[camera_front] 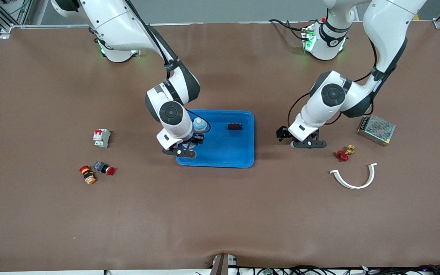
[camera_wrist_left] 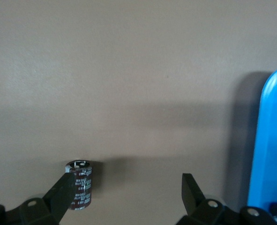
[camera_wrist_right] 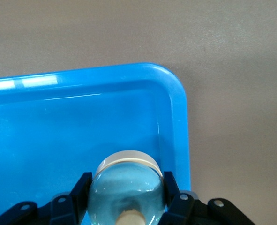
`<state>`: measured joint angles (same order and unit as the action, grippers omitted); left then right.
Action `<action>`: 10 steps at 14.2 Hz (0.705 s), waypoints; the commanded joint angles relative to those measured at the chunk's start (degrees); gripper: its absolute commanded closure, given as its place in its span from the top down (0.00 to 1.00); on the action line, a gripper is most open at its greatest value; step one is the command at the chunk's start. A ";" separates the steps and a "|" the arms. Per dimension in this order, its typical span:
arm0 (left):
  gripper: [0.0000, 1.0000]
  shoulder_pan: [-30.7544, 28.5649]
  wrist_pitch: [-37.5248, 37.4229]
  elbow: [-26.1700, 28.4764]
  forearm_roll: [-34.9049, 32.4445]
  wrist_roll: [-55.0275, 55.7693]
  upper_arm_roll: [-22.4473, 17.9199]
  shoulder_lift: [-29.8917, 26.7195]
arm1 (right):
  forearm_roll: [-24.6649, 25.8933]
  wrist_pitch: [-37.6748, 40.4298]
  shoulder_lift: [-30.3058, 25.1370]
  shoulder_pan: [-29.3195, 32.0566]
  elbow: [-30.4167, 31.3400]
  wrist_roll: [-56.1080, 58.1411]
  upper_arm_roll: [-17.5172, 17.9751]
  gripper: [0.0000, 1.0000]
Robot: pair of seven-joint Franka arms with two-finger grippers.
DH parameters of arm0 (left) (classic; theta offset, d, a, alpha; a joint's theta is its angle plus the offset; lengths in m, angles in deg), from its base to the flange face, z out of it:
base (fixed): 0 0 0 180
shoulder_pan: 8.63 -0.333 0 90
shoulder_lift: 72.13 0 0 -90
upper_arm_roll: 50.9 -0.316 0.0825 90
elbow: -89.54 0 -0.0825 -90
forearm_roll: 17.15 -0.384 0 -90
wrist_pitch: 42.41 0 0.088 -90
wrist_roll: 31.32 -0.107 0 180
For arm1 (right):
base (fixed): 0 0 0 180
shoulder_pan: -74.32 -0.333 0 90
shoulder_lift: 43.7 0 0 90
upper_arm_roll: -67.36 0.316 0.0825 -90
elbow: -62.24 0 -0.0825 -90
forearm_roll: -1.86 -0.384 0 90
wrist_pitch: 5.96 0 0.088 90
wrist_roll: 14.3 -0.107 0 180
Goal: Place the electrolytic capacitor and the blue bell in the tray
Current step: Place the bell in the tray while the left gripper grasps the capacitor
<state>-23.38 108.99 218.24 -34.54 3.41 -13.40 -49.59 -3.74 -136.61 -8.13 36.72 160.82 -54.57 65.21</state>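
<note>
The bright blue tray lies mid-table. My right gripper is over the tray's end toward the right arm. It is shut on the blue bell, a light-blue dome with a beige button. In the right wrist view the bell sits between both fingers, with the tray's rim just past it. My left gripper is open, low over the table beside the tray, toward the left arm's end. The dark capacitor with a silver top stands upright on the table below the fingers. The tray's rim shows at the edge.
A dark brown block lies in the tray. A grey breaker and two red push buttons lie toward the right arm's end. A mesh metal box, a red valve and a white curved strip lie toward the left arm's end.
</note>
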 commanded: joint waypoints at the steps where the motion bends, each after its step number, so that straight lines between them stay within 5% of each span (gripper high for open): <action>1: 1.00 -2.99 3.28 4.19 -3.86 -0.98 0.20 -2.24 | -0.73 -0.30 2.22 -2.02 -2.42 -1.57 -0.49 0.42; 10: 1.00 -6.69 4.16 6.48 -10.56 -0.19 0.20 -1.27 | -0.64 -2.94 4.24 -2.56 -2.42 -1.57 -0.49 0.44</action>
<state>-29.69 112.14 223.21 -44.09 3.38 -13.58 -49.60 -3.74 -139.28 -5.06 34.76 159.97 -55.44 65.18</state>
